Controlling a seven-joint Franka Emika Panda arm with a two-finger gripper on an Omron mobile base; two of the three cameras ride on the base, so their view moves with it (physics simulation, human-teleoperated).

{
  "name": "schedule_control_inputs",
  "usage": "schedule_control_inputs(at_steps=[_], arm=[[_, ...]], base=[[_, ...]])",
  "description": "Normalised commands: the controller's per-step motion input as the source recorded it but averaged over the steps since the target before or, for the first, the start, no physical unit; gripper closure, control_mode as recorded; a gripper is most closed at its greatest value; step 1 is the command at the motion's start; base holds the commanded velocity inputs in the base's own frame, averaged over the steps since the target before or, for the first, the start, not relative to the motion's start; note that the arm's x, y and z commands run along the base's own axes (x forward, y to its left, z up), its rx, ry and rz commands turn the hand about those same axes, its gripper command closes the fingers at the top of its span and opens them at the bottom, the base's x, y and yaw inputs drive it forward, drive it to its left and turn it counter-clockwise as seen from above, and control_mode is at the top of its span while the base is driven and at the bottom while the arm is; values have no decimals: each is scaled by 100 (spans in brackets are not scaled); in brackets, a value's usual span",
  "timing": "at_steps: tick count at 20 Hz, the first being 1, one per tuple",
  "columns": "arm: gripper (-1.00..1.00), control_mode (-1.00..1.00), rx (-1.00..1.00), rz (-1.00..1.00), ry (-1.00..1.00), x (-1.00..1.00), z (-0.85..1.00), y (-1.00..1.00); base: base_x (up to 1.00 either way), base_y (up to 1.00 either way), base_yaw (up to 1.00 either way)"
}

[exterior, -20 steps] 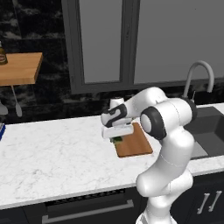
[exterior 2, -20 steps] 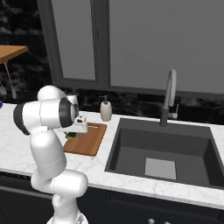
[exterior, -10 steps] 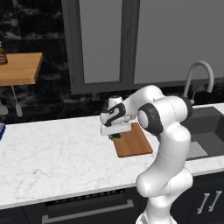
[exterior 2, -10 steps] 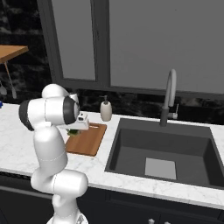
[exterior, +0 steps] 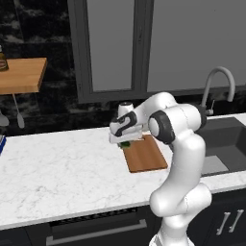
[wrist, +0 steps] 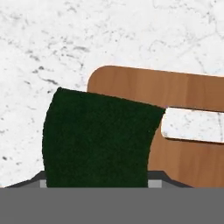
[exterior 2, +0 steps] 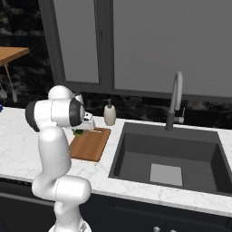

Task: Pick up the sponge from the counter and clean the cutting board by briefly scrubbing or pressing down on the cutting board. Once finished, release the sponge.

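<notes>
Sponge (wrist: 98,140): dark green face toward the hand camera, held up close to it, hanging over the rounded corner of the board near the slot handle. In the left base view a small green patch (exterior: 125,143) shows under the hand at the board's far left corner; in the right base view it shows (exterior 2: 79,132) just beside the board's far left edge.
Board (exterior: 145,153): flat reddish-brown wood on the counter, just left of the sink; slot handle (wrist: 194,124) at the far end, with white marble showing through it.
Gripper (exterior: 126,141): pointed down over the far end of the board, the sponge below it. Fingers: showing at either side of the sponge at the bottom of the hand view and too small to make out in the base views; they appear to be pinching the sponge, since it sits right against the hand.
Contact: cannot tell whether the sponge touches the board or hangs just above it.
Counter (exterior: 62,168): white marble with grey veining, over dark cabinets.
Sink (exterior 2: 170,156): dark basin right of the board, with a curved tap (exterior 2: 174,99) behind it.
Soap bottle (exterior 2: 109,113): upright at the back of the counter, behind the board.
Shelf (exterior: 21,74): orange-brown wood on the dark wall, far left.
</notes>
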Motion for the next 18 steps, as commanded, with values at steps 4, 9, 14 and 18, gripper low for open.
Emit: schedule_control_inputs(at_steps=[4,9,14,18], arm=[[100,-100,0,0,-3,70,0,-9],[100,-100,0,0,-2,60,-1,-20],[100,-100,0,0,0,27,-23,-23],[100,-100,0,0,0,21,-46,-4]], base=[[0,0,0],[0,0,0],[0,0,0],[0,0,0]])
